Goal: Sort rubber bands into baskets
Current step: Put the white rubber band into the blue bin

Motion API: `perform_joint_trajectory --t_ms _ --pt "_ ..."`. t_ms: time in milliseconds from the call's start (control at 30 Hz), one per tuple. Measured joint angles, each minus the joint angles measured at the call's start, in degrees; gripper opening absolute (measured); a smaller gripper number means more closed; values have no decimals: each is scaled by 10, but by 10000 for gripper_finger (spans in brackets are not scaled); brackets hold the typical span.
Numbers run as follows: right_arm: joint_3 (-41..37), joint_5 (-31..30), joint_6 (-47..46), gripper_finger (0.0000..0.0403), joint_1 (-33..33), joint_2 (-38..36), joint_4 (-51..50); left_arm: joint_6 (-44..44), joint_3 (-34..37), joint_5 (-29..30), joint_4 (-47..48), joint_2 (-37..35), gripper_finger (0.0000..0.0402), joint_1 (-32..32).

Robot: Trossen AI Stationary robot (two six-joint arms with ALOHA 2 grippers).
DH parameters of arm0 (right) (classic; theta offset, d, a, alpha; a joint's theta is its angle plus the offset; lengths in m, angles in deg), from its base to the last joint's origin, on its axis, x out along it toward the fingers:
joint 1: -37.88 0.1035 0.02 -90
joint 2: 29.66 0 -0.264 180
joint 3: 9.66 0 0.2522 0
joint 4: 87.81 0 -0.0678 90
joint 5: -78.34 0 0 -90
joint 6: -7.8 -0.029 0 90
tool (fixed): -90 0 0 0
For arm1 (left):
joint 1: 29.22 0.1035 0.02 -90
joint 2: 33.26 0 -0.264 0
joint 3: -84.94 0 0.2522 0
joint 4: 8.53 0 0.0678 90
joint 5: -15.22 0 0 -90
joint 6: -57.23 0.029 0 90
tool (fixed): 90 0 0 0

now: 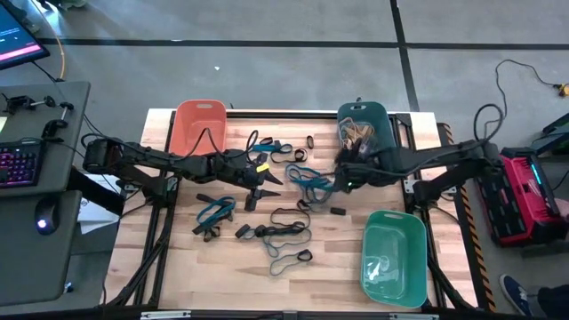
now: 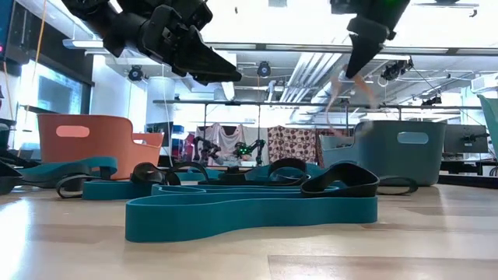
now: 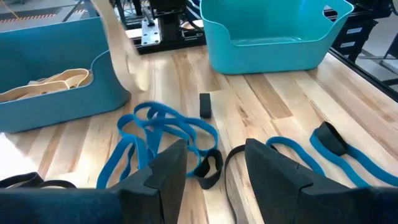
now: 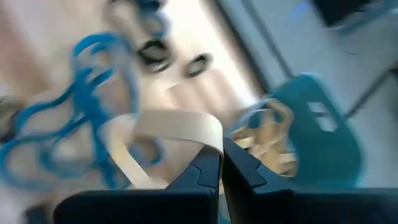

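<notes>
The table (image 1: 178, 267) carries three baskets: orange (image 1: 199, 124) and dark teal (image 1: 364, 124) at the far edge, green (image 1: 394, 258) at the near right. Blue and black bands (image 1: 293, 209) lie scattered mid-table. The right gripper (image 4: 221, 163) — clenched on a tan band (image 4: 168, 124) — hangs beside the teal basket. The left gripper (image 3: 214, 165) hovers released over the blue bands (image 3: 165, 130).

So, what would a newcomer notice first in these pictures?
Probably the right gripper, shut on a tan rubber band that dangles beside the dark teal basket. Next, the tangle of blue rubber bands in the middle of the table, where the left gripper hovers open.
</notes>
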State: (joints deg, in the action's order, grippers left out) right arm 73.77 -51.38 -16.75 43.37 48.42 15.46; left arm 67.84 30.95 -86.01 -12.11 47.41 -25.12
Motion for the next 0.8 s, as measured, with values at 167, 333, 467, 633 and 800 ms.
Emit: perform_joint_trajectory --t_ms 167,333,467,633,800 --pt "0 -90 -30 0 -27 -23 -23 0 0 0 0 0 154 0" --pt "0 -141 -39 0 -77 -25 -40 0 0 0 0 0 154 0" --pt "-18 -142 -39 0 -129 -25 -42 0 0 0 0 0 154 0" --pt "-65 -98 -35 0 -193 -25 -38 0 0 0 0 0 154 0" --pt "-135 -41 -8 0 -241 -24 4 0 0 0 0 0 154 0"
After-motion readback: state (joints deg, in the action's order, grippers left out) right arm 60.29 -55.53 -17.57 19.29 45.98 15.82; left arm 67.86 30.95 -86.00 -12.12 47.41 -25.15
